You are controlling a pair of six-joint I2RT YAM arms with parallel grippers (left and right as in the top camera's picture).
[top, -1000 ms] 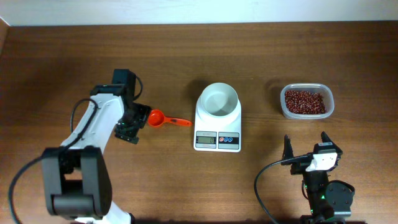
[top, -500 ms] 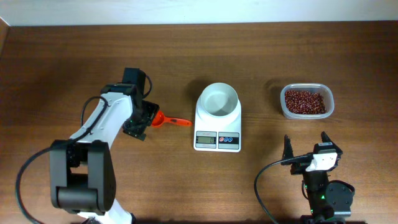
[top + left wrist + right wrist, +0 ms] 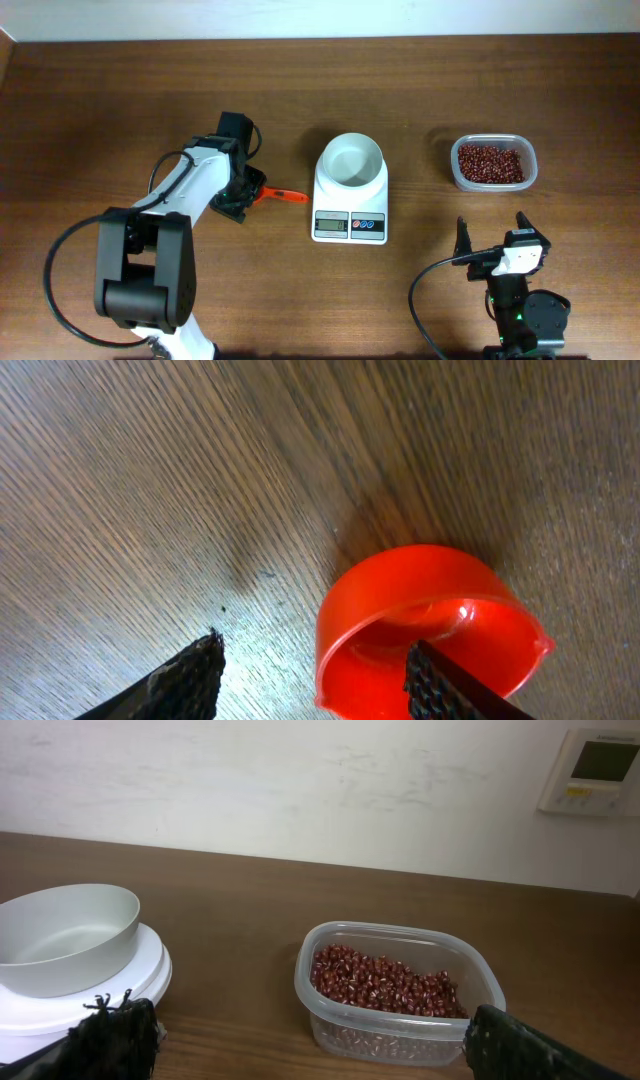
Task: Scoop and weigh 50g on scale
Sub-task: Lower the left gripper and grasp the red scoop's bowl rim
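left gripper (image 3: 315, 650) fingers apart straddling red scoop (image 3: 430, 620) cup wall, right gripper (image 3: 492, 225) wide open; beans (image 3: 490, 163) loose in clear tub (image 3: 532, 170) right of scale (image 3: 350, 200), probably roll and spill, so grab the light stiff scoop by its cup wall.

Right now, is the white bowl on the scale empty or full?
Empty: the bowl shows only its bare pale inside.

from above, the left claw (image 3: 243, 193) covers the cup of the scoop (image 3: 288, 196); only its handle shows beside the claw. digits on the scale (image 3: 350, 205) are too small to read.
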